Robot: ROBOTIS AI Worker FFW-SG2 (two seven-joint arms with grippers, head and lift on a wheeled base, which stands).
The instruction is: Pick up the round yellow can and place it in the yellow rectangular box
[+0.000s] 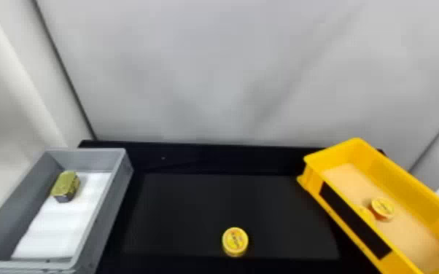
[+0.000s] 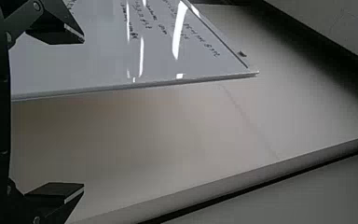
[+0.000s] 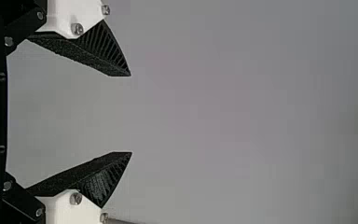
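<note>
Showing in head view: round yellow can point(image 1: 235, 241) on the black surface point(image 1: 200, 158), outside my grip, between yellow rectangular box point(image 1: 313, 174) and grey box point(image 1: 111, 222).
Left gripper point(image 2: 84, 113): I stand wide open, empty; a written-on whiteboard point(image 2: 98, 60) lies beyond my fingers.
Right gripper point(image 3: 131, 114): well parted, empty; plain grey past my fingertips.
Room: pale backdrop point(image 1: 211, 73) behind the black surface.
Count: two boxes; one can outside them, at least one boxed; one green-topped block point(image 1: 65, 185).
</note>
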